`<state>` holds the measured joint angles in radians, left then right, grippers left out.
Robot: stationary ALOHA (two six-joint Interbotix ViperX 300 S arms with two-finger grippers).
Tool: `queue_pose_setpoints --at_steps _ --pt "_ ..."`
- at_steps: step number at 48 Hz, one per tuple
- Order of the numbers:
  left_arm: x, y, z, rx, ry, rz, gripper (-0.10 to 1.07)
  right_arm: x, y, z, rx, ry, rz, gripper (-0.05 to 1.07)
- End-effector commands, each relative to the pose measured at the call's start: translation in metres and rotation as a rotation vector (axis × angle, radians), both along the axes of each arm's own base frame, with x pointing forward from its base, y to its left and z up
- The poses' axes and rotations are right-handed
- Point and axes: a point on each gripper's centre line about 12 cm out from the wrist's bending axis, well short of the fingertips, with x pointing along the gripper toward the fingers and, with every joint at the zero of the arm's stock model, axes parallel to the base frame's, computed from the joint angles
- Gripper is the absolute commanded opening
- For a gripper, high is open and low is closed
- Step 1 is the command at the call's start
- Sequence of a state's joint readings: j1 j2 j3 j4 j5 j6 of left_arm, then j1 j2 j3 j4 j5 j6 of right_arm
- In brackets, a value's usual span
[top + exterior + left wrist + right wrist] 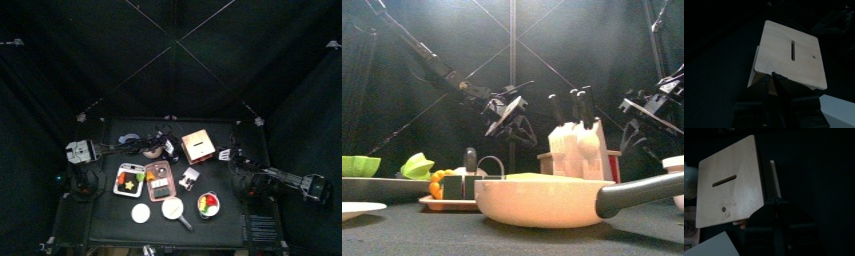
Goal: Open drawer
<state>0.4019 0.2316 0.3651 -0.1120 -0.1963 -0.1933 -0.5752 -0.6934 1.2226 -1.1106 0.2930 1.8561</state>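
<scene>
From above, the drawer (198, 144) stands at the table's (120, 135) far middle, both arms closing on it. Left wrist view: the left gripper (773, 80) meets the drawer's near edge, jaws nearly together; grip unclear. Right wrist view: the right gripper (777, 204) pinches its side panel

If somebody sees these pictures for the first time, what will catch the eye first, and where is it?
Probably the pale wooden drawer, standing at the back of the table, with an arm close on each side. In both wrist views its light top with a dark slot fills the picture. In the front view, a cream pan with a dark handle sits large at the front edge.
</scene>
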Motion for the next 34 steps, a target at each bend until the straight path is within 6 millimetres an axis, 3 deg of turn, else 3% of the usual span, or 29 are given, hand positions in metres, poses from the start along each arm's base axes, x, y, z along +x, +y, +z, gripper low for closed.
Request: queue_pose_setpoints --at_steps 1,8,20,34 --pt "0.007 0.001 0.026 0.036 -0.071 -0.005 0.59 0.005 -0.001 0.007 -0.012 -0.021 0.013 0.41" --pt "0.015 0.001 0.029 0.05 -0.098 -0.009 0.59 0.013 0.009 0.018 -0.009 -0.069 0.05 0.41" --pt "0.033 0.008 0.015 0.043 -0.09 -0.01 0.59 0.02 0.022 0.032 -0.04 -0.066 0.083 0.41" --pt "0.039 0.009 -0.001 0.009 -0.041 -0.009 0.59 0.037 0.04 0.016 0.009 0.0 0.173 0.43"
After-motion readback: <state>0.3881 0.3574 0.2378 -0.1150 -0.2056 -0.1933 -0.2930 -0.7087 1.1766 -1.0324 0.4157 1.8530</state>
